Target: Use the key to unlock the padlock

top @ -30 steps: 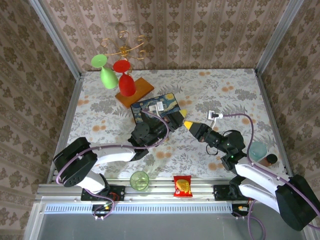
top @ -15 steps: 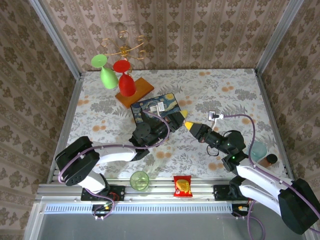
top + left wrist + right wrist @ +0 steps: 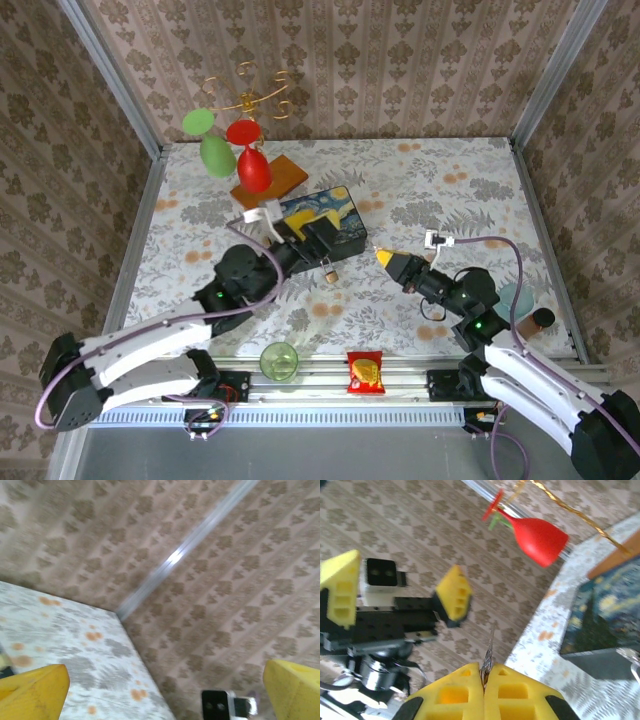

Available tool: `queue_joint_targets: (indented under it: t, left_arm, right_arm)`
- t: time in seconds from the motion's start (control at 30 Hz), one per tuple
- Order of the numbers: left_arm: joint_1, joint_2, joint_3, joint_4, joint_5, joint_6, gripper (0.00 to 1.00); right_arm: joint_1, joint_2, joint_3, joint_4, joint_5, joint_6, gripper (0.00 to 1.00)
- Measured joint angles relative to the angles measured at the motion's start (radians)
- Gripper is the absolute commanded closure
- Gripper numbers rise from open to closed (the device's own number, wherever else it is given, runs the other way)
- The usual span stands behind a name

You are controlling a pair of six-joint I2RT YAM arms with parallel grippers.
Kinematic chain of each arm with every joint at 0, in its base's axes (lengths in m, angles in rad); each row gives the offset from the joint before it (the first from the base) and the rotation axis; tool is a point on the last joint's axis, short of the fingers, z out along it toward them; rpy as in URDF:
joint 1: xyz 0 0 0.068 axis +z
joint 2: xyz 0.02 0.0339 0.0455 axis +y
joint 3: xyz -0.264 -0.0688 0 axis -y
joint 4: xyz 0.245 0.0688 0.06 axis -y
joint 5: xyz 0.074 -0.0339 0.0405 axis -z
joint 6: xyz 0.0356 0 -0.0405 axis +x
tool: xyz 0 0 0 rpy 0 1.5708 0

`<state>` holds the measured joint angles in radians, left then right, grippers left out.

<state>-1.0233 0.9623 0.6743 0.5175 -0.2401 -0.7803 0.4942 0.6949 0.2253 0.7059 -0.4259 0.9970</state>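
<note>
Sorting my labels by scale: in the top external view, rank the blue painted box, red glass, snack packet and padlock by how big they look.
1. blue painted box
2. red glass
3. snack packet, somewhat smaller than the glass
4. padlock, by far the smallest

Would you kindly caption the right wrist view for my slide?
Right gripper shut on the key, facing the open left gripper.

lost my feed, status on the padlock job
Left gripper open, by the blue box. Right gripper shut on key. Padlock on table, not gripped. Nothing between them.
</note>
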Motion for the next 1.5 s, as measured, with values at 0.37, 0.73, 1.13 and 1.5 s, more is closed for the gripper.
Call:
queue_joint_targets:
  t: [0.37,0.73,1.13,1.5]
  left_arm:
    - [0.037,0.047,-0.079,-0.409,0.008,0.072,0.20]
    - [0.031,0.290,-0.133,-0.303,0.041,0.012,0.17]
    - [0.037,0.507,-0.149,-0.081,0.014,-0.043,0.39]
    - [0.064,0.610,-0.164,0.042,0.007,-0.066,0.47]
  right_arm:
    - [-0.001,0.008,-0.002,-0.303,0.112,-0.079,1.00]
    - [-0.002,-0.009,-0.015,-0.352,0.140,-0.090,1.00]
    - [-0.002,-0.070,-0.083,-0.378,0.160,-0.085,1.00]
    - [-0.002,-0.102,-0.103,-0.400,0.169,-0.085,1.00]
